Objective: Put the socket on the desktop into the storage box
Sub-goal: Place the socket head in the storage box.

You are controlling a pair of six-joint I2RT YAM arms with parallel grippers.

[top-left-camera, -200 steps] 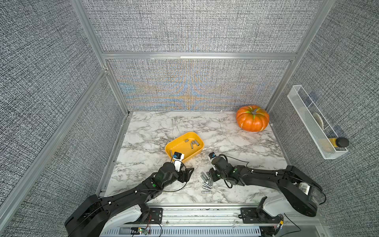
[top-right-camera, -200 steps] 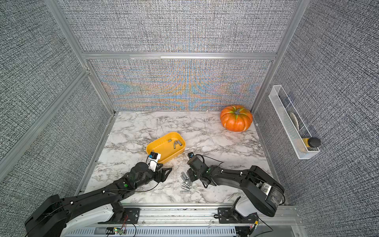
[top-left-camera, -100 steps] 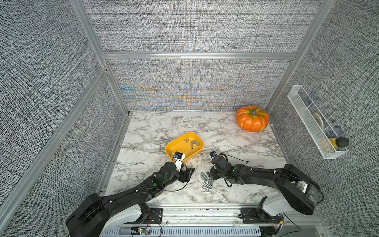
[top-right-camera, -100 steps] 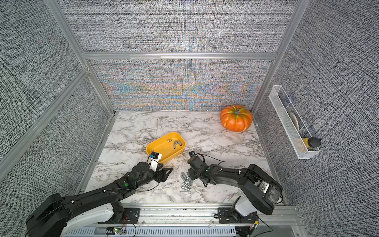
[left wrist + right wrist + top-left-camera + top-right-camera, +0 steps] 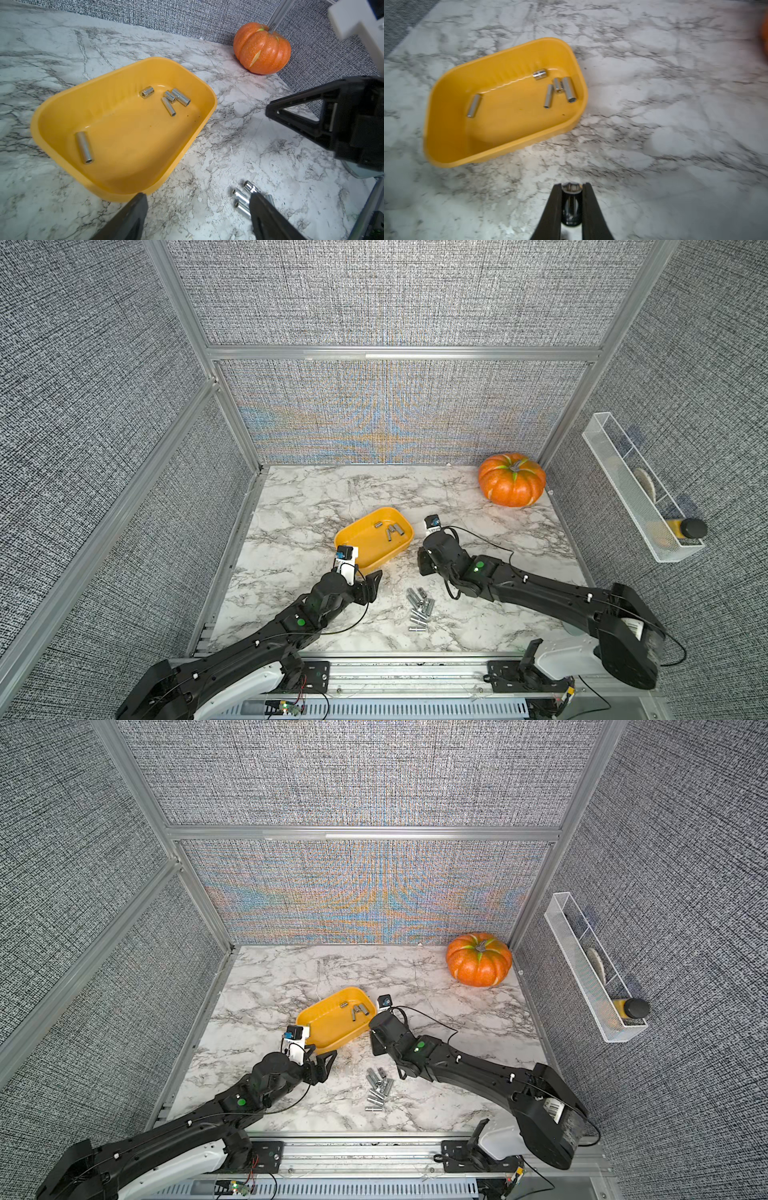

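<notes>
Wrist and top views: right hand point(image 5: 572, 185) clamps a socket point(image 5: 570, 202), left hand point(image 5: 198, 195) spread, empty; five sockets point(image 5: 570, 89) in the storage box point(image 5: 450, 145), cluster point(image 5: 420, 605) lies beside it.

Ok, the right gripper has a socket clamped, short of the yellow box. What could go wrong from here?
1. The socket, smooth metal, lies lengthwise in the right gripper; it may slide out before reaching the storage box.
2. The left gripper hangs open close to the box's near rim, so the arms may crowd each other or nudge it.
3. Loose sockets lie beside the left gripper; a sweep could scatter them.
</notes>
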